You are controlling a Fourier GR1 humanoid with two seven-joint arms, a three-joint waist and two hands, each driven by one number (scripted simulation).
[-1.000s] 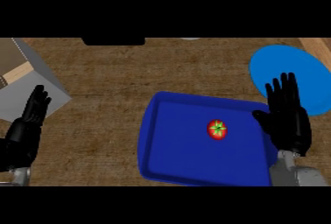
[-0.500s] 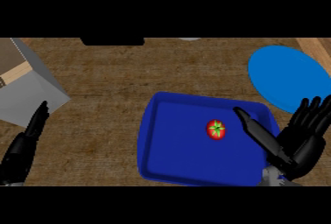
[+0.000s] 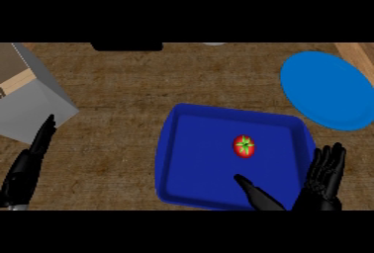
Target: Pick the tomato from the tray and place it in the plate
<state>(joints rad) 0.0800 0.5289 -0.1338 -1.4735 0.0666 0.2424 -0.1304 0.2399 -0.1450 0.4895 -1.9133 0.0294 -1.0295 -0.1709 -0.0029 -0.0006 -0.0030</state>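
A red tomato point(image 3: 245, 146) with a green stem lies in the right half of the dark blue tray point(image 3: 194, 163). The round blue plate point(image 3: 326, 90) lies at the counter's upper right, apart from the tray. My right hand point(image 3: 321, 180) is open at the tray's lower right corner, fingers up and thumb stretched over the tray floor, just below the tomato and not touching it. At the lower left edge, far from the tray, my left hand point(image 3: 25, 165) shows edge-on with straight fingers.
A grey box-shaped appliance with a wooden edge point(image 3: 25, 101) fills the upper left. A dark object point(image 3: 126, 46) sits at the counter's far edge. A wooden strip point(image 3: 355, 52) shows at the upper right corner.
My right hand dropped lower and turned so that its thumb points over the tray floor. The left hand sank toward the lower left edge and turned edge-on. The tomato has not moved.
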